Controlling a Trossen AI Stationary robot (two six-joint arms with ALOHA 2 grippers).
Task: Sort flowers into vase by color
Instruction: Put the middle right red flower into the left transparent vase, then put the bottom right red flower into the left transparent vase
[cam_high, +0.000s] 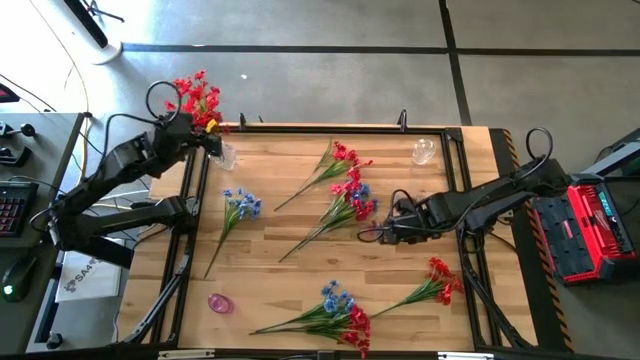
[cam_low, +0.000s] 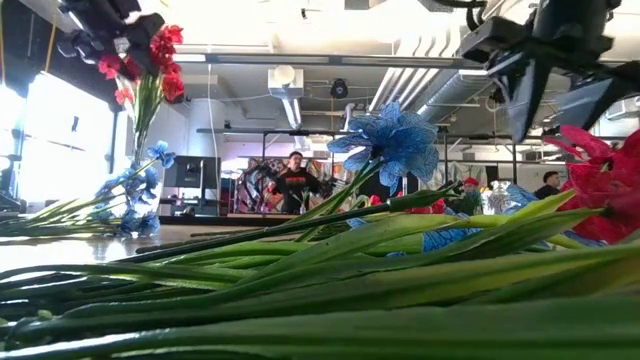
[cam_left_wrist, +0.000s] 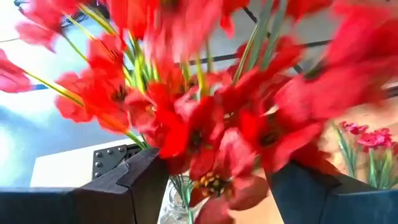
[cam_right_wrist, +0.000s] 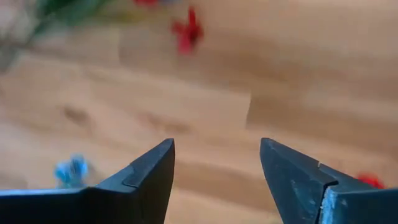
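My left gripper (cam_high: 212, 146) stands apart over the red flowers (cam_high: 196, 97) at ten o'clock, leaving them in the vase (cam_high: 224, 156), while my right gripper (cam_high: 385, 232) gapes empty near centre.

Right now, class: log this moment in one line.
left gripper: open, at red flowers in clear glass vase | right gripper: open, empty, above wooden table

I look across a wooden tabletop (cam_high: 300, 270), grey concrete floor (cam_high: 330, 70) around, ceiling ducts (cam_low: 290, 85), a person (cam_low: 296, 180) beyond.

No text, label, brand or number can be read anywhere but on the white box at lower left in the high view.
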